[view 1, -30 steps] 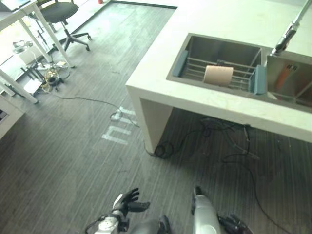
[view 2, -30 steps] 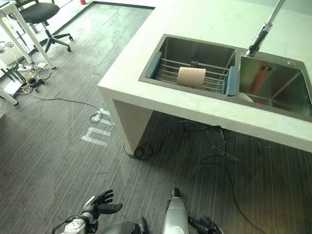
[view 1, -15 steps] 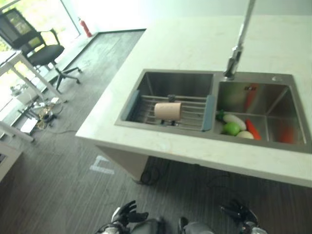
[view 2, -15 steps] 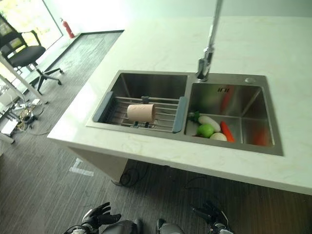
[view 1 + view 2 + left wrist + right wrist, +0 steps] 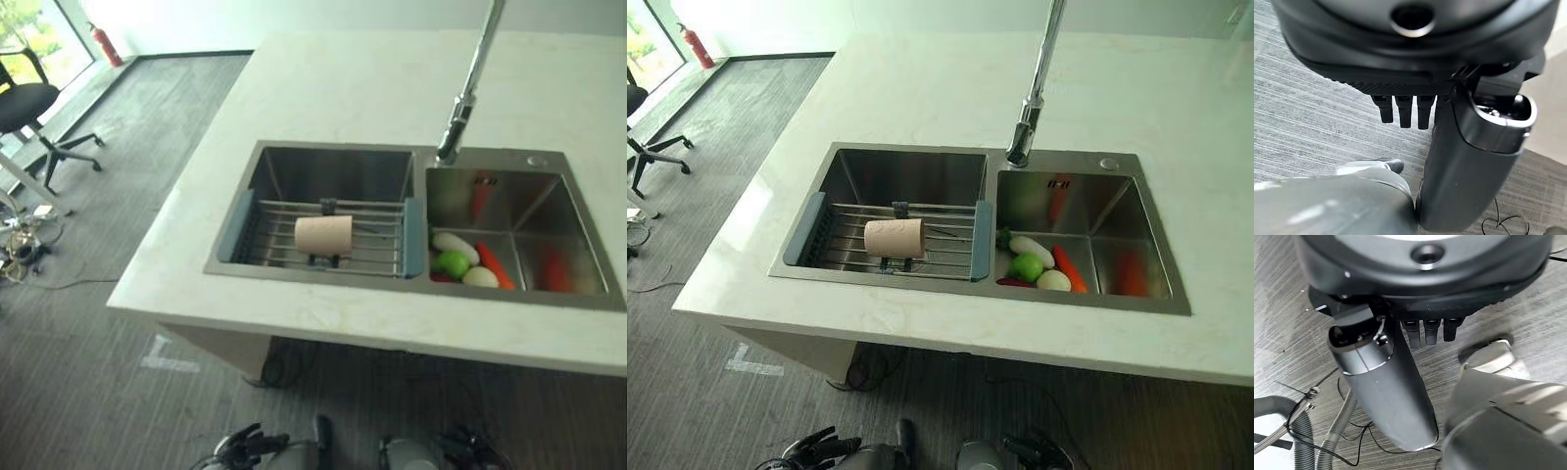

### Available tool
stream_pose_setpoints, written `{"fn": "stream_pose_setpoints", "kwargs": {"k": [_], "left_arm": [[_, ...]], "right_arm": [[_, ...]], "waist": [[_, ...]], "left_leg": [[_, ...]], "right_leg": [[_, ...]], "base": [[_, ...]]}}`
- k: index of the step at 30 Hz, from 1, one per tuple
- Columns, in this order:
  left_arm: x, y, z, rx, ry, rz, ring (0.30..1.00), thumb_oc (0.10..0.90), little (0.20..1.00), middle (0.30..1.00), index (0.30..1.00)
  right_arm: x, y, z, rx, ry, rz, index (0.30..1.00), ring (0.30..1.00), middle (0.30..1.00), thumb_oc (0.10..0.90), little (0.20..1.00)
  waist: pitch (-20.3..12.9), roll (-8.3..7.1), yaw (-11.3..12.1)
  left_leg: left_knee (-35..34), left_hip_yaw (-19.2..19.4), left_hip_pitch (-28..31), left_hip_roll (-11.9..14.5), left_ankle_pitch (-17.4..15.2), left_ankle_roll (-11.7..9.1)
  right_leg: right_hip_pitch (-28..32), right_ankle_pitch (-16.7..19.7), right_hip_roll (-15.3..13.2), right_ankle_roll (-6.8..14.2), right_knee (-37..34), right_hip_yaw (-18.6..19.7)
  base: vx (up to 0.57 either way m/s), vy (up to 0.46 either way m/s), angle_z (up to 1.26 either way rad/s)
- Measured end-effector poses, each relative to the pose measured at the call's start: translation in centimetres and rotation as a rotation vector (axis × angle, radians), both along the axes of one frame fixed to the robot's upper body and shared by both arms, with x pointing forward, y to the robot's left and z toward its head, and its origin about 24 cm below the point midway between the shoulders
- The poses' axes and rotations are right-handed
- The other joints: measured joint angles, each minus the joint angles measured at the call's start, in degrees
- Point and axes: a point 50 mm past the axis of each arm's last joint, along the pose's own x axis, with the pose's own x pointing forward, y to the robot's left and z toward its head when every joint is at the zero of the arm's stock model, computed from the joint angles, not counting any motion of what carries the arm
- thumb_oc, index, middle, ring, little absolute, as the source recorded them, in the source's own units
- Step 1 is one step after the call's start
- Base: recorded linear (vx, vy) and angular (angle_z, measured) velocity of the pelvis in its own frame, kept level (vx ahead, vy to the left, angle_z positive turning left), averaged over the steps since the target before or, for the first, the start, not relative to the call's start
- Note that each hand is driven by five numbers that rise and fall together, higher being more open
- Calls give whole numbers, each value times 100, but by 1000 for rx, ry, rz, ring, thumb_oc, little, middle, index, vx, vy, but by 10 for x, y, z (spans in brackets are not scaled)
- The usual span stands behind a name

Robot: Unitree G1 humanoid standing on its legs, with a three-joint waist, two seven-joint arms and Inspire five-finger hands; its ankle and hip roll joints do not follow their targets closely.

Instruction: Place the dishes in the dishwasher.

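We see a beige cup [image 5: 893,238] lying on its side on a wire rack [image 5: 950,249] with blue-grey ends, set across the left basin of a steel double sink [image 5: 906,174] in the pale table [image 5: 921,88]. In the right basin lie vegetables [image 5: 1038,264]: white, green and orange pieces. A tall faucet [image 5: 1034,88] stands behind the divider. Our left hand [image 5: 818,449] and right hand [image 5: 1029,452] hang low above the grey floor [image 5: 686,382], well apart from the sink, fingers straight and holding nothing. An office chair [image 5: 34,113] stands far left.
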Motion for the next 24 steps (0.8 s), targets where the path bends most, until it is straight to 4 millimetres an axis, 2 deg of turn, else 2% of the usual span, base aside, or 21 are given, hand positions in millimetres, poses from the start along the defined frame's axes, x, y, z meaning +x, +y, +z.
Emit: {"fn": "stream_pose_setpoints", "kwargs": {"k": [6,8,10,12,14,16,17,18,19,21,22,24], "left_arm": [[-16,8,-1,0,-30,142,900,800,900,900,900],[-20,16,1,16,-78,268,900,800,900,900,900],[-9,36,13,70,-216,419,900,800,900,900,900],[0,54,26,151,-307,443,900,800,900,900,900],[8,84,46,365,-371,439,900,800,900,900,900],[17,124,77,656,-386,351,900,800,900,900,900],[19,149,98,799,-404,353,900,800,900,900,900],[24,192,149,1045,-479,404,900,800,900,900,900],[23,212,178,1169,-519,444,900,800,900,900,900],[16,239,223,1347,-563,457,900,800,900,900,900],[19,249,251,1429,-612,465,900,800,900,900,900],[26,257,306,1604,-759,444,900,800,900,900,900]], "right_arm": [[-22,-4,-3,-6,51,-25,900,900,900,800,900],[-27,-7,-3,-13,62,-31,900,900,900,800,900],[-28,-21,1,-33,51,-80,900,900,900,800,900],[-28,-33,5,-57,41,-99,900,900,900,800,900],[-27,-43,9,-83,34,-97,900,900,900,800,900],[-27,-52,13,-104,32,-92,900,900,900,800,900],[-28,-54,14,-112,33,-92,900,900,900,800,900],[-33,-56,14,-121,50,-90,900,900,900,800,900],[-36,-56,14,-124,60,-92,900,900,900,800,900],[-38,-56,13,-123,64,-91,900,900,900,800,900],[-41,-55,12,-124,76,-92,900,900,900,800,900],[-42,-50,10,-114,86,-85,900,900,900,800,900]], "waist": [[-159,-26,-2],[-235,-28,-3],[-281,57,13],[-327,134,44],[-352,206,63],[-371,286,65],[-363,312,85],[-344,352,153],[-353,405,188],[-348,435,184],[-356,475,218],[-365,500,326]], "left_leg": [[-7,70,-97,68,96,21],[-9,76,-150,83,104,23],[-34,82,-163,70,128,33],[-109,82,-162,58,150,46],[-125,77,-159,50,173,61],[-179,79,-161,59,236,9],[-225,79,-163,69,282,-6],[-279,77,-161,88,317,-21],[-295,81,-152,93,326,-30],[-295,87,-154,102,325,-36],[-293,95,-156,110,326,-41],[-297,117,-144,127,324,-61]], "right_leg": [[-184,58,63,-45,48,58],[-236,60,75,-41,50,58],[-258,74,59,-23,55,68],[-292,78,49,-16,67,76],[-322,76,44,-19,101,76],[-370,71,46,-33,126,93],[-397,76,45,-44,128,82],[-424,75,62,-65,137,63],[-423,73,60,-68,138,62],[-432,73,74,-67,136,52],[-435,69,69,-72,136,49],[-442,53,62,-95,135,33]], "base": [[1,57,-9],[-14,73,-1],[-2,88,1],[15,56,0],[0,0,0],[0,0,0],[0,0,0],[0,0,0],[0,0,0],[0,0,0],[29,-3,-6],[22,-12,-3]]}}
